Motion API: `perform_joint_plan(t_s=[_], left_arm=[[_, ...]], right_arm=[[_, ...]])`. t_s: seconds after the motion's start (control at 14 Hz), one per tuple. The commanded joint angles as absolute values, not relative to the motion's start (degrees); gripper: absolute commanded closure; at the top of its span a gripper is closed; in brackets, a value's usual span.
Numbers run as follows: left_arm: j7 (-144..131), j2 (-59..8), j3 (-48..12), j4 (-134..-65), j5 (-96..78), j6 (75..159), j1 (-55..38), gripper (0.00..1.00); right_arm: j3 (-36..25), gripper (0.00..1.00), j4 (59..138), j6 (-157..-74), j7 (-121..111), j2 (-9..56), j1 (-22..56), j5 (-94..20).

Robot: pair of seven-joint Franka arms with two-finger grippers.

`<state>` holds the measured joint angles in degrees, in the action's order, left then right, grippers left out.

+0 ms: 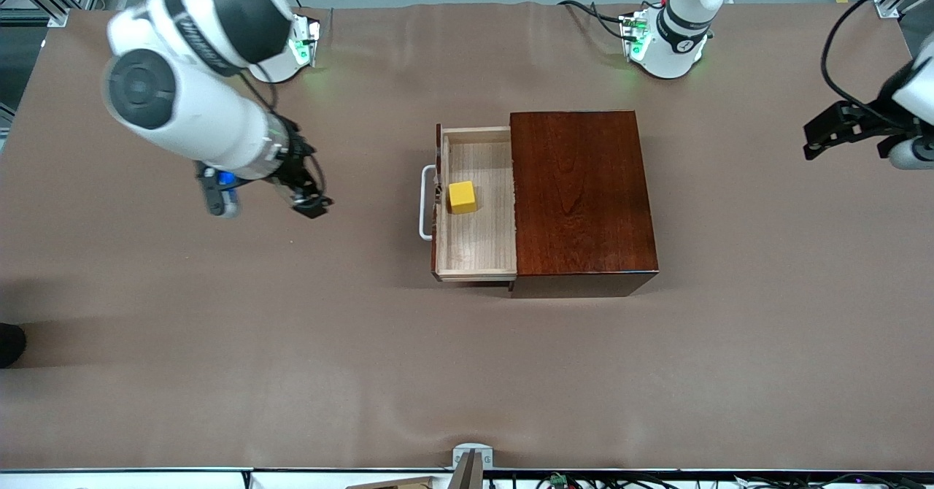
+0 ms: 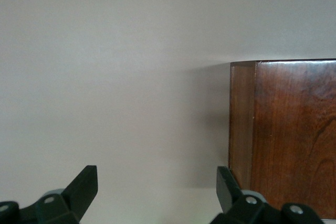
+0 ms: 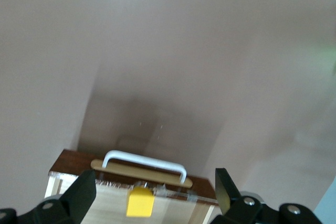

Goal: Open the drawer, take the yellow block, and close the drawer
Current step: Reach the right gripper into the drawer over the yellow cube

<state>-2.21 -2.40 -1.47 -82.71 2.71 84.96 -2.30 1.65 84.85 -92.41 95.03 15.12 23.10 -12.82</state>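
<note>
The drawer (image 1: 478,244) stands pulled out of the dark reddish-brown wooden box (image 1: 580,193) toward the right arm's end, its white loop handle (image 1: 425,203) leading. The yellow block (image 1: 462,197) sits inside the drawer close to the handle's panel. My right gripper (image 1: 308,203) is open and empty over the bare table, apart from the handle, toward the right arm's end. The right wrist view shows its open gripper (image 3: 155,182), the handle (image 3: 144,162) and the block (image 3: 140,203). My left gripper (image 1: 819,139) is moving, open, at the left arm's end; its wrist view shows that gripper (image 2: 156,179) beside the box (image 2: 294,135).
The table (image 1: 292,343) is covered in brown cloth. A small metal mount (image 1: 471,460) sits at the table's edge nearest the front camera. The arms' bases (image 1: 668,44) stand along the edge farthest from the front camera.
</note>
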Motion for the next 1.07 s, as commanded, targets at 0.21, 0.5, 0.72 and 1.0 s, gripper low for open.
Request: perform_joint_plan(t_s=[0.21,0.5,0.72,1.0], left_arm=[[-1.1,-0.4,-2.5,-86.0,0.8,85.3,-2.0,0.00],[-1.3,4.0,-3.8,-92.6,-0.6,87.4,-2.5,0.00],[-3.7,5.4,-5.3,-94.6,-0.4,88.0,-2.6,0.00],[-6.6,5.8,-7.3,-94.4,-0.4,87.9,-1.6,0.00]], right_arm=[[1.1,0.00,84.3,-98.2,104.1,18.4,27.3,-17.0],[1.1,0.00,84.3,-104.0,111.5,21.2,31.4,-17.0],[1.0,0.00,84.3,-108.0,116.5,23.3,34.2,-16.7],[1.0,0.00,84.0,-112.0,121.4,27.2,38.0,-16.2]])
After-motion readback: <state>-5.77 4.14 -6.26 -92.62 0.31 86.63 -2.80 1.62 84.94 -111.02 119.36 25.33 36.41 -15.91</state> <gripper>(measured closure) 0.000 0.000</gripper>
